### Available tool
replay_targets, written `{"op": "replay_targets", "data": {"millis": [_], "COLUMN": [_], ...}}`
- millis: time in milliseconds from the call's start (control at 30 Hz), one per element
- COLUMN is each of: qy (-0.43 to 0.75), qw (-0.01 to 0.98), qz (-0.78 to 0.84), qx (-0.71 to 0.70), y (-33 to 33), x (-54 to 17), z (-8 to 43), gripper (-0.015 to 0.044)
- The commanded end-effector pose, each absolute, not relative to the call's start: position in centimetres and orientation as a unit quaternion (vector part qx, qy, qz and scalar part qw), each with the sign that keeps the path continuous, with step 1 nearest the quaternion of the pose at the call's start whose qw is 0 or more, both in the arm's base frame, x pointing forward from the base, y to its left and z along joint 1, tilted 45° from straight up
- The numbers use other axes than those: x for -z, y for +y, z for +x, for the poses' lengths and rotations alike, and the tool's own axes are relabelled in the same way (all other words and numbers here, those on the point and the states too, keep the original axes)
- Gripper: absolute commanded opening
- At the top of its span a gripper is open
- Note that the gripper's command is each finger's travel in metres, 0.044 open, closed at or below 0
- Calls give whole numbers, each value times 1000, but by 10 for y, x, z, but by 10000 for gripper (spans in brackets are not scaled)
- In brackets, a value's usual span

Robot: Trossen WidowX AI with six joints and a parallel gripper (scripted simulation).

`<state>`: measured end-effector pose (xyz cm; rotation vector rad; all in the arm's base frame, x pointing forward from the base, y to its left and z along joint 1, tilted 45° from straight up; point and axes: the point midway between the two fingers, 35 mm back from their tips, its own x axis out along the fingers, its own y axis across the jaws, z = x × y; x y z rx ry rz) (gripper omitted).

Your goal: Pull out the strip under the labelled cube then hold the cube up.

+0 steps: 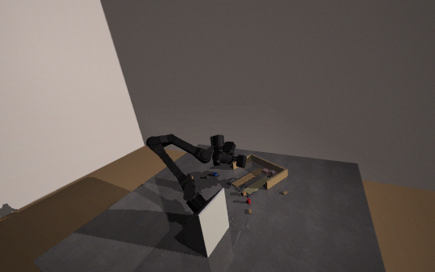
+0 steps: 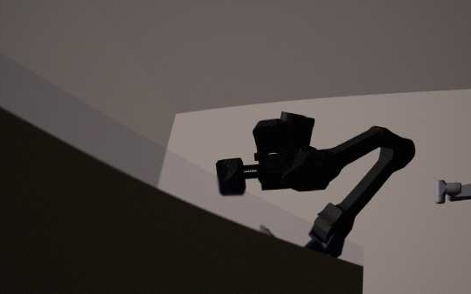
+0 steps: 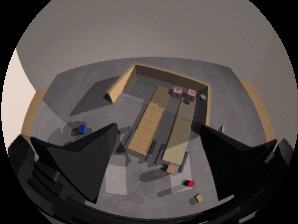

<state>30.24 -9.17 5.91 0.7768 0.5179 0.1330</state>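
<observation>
Fingers spread wide and empty, the arm (image 1: 177, 161) hovers above two strips (image 3: 162, 129) in a wooden tray (image 3: 120, 90) on the counter (image 1: 318, 209).

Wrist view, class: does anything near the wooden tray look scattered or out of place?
Yes. Small pieces lie loose on the table outside the tray: a blue piece to its left, a red piece and a tan block near the strip ends. The open gripper holds nothing.
</observation>
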Motion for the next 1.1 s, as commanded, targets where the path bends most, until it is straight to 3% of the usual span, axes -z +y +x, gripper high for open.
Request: {"op": "replay_targets", "data": {"millis": [0, 467, 733, 1067], "qy": [254, 529, 661, 664], "qw": [888, 741, 614, 611], "qz": [378, 404, 414, 414], "qx": [-65, -90, -122, -122], "y": [-91, -79, -59, -59], "x": [-58, 23, 55, 57], "z": [303, 354, 354, 347], "gripper": [374, 6, 0, 0]}}
